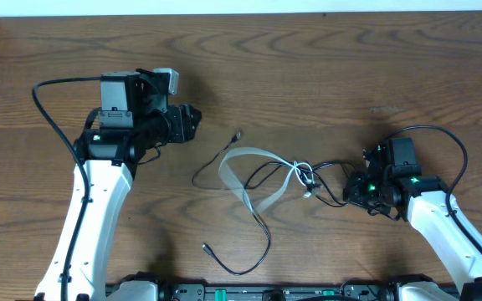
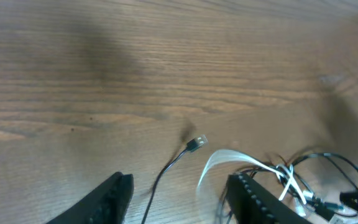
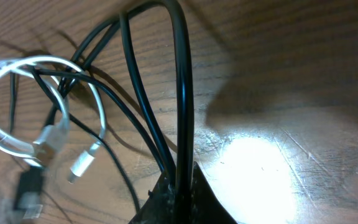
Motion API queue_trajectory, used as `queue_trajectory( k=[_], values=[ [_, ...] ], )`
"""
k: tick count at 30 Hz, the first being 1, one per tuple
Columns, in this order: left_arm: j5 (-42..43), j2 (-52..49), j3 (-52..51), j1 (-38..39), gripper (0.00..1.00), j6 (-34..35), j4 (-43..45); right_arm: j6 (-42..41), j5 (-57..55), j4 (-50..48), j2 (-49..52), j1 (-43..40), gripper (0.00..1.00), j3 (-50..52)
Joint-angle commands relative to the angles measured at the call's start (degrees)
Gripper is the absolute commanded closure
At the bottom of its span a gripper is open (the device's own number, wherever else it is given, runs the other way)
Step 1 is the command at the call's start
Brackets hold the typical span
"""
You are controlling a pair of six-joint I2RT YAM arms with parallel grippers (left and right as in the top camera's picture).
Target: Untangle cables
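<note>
Centrally, white cord (image 1: 253, 151) crosses black cord (image 1: 268, 247) on wooden table (image 1: 325, 75).

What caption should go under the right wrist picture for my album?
The right gripper pinches a black cord tangled with a white cord on the table.

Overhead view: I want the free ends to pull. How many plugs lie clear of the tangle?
2. Both black: the upper plug lies up-left of the tangle, the lower plug toward the front edge. More sit inside the tangle, some maybe hidden.
</note>
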State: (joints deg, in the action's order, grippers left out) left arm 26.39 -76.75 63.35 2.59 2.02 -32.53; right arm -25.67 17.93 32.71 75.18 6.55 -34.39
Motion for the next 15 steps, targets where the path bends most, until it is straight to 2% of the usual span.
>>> queue_trajectory(
  k=[1, 7, 15],
  values=[
    [1.68, -0.09, 0.5, 0.39, 0.39, 3.04, -0.48, -0.66, -0.87, 0.11, 0.15, -0.24, 0.99, 0.11],
    [3.8, -0.09, 0.5, 1.97, 0.37, 6.21, -3.06, -0.66, -0.87, 0.07, 0.15, -0.24, 0.99, 0.11],
    [4.59, -2.62, 0.5, 12.79, 0.37, 5.68, -1.97, -0.63, -0.52, 0.07, 0.15, -0.24, 0.99, 0.11]
  ],
)
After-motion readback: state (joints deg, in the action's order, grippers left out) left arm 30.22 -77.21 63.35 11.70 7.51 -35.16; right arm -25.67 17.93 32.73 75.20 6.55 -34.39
